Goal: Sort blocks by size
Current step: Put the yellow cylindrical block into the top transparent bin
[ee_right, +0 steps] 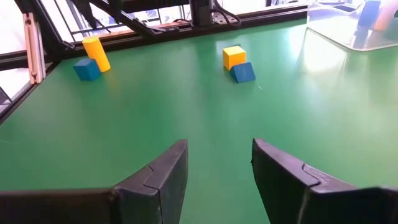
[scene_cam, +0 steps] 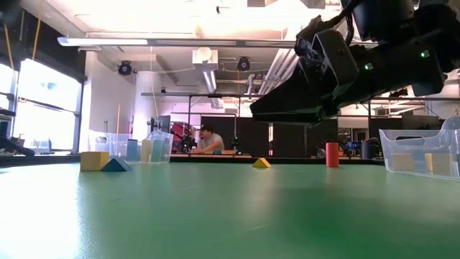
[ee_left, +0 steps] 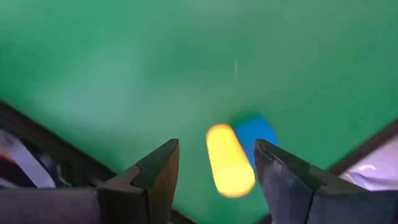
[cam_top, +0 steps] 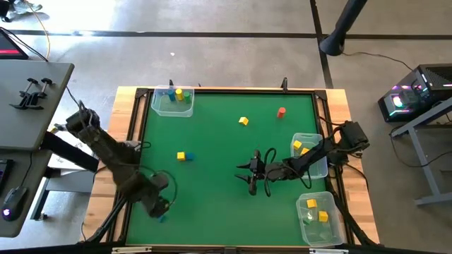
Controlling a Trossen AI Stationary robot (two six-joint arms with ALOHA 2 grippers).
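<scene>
Partly sorted, judging by the layout: three clear tubs at the mat's edges already loaded. Far-left tub [cam_top: 171, 103] with yellow, blue and green pieces; right-edge tub [cam_top: 308, 146] with yellow blocks; near-right tub [cam_top: 318, 216] with two more yellow blocks. Still loose on the green mat [cam_top: 219, 197]: a yellow cube [cam_top: 181, 156] touching a blue wedge [ee_right: 242, 72] left of centre, a yellow block [cam_top: 244, 121] and a red cylinder [cam_top: 281, 111] toward the far edge, and a yellow cylinder [ee_left: 229, 159] leaning on a blue block [ee_left: 255, 133] in the near-left corner. Six pieces left, probably; size criterion per tub not readable. Left gripper [ee_left: 216, 171] well above that near-left corner, fingers apart and empty, not yet around the yellow cylinder: cylinder on the mat below the two fingers, closer to one, blue block just beyond and touching the cylinder. No contact between fingers and cylinder yet. Likely step in hand: coming down on the yellow cylinder without catching the blue block. Right gripper [ee_right: 219, 168] near mat centre, right of the middle, fingers apart, nothing between them, pointed across the mat toward the cube-and-wedge pair; both well apart from the fingertips. Red cylinder and far yellow block off to that gripper's side, near neither claw. Beyond the table in the low view, a seated person [scene_cam: 208, 140], well clear of both arms.
</scene>
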